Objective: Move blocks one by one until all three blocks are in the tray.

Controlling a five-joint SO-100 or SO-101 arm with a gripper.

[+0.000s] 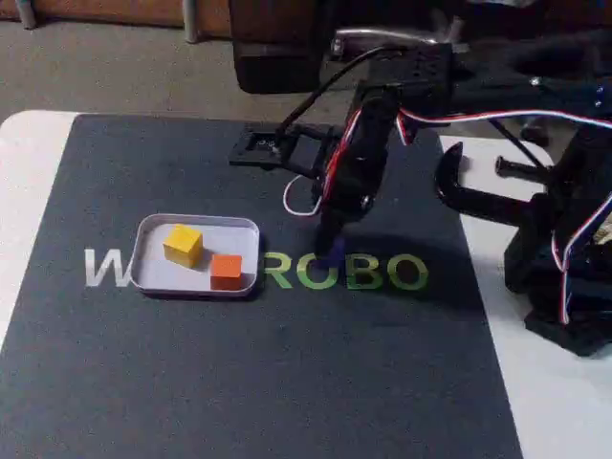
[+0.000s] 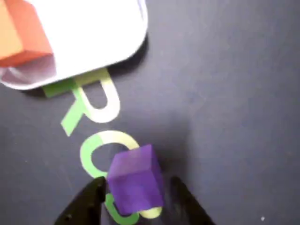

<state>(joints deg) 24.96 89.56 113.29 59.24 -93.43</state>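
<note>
- Two blocks lie inside the tray (image 1: 153, 229) in the fixed view: the yellow block (image 1: 183, 244) toward the middle and the orange-red block (image 1: 226, 270) beside it, nearer the tray's right rim.
- Same view: the arm (image 1: 368, 143) reaches from its base at the right and bends steeply downward, its gripper (image 1: 331, 251) pointing at the dark mat (image 1: 287, 382) just right of the tray, over the green lettering (image 1: 344, 273). A bit of purple shows at the tip.
- Wrist view: the purple block (image 2: 136, 180) sits on the mat over the green letters, apart from the tray (image 2: 93, 37), whose corner holds the orange-red block (image 2: 23, 33).
- Wrist view: the gripper (image 2: 136, 197) has one dark finger (image 2: 86, 204) on each side of the purple block, close against it; whether they actually squeeze it I cannot tell.
</note>
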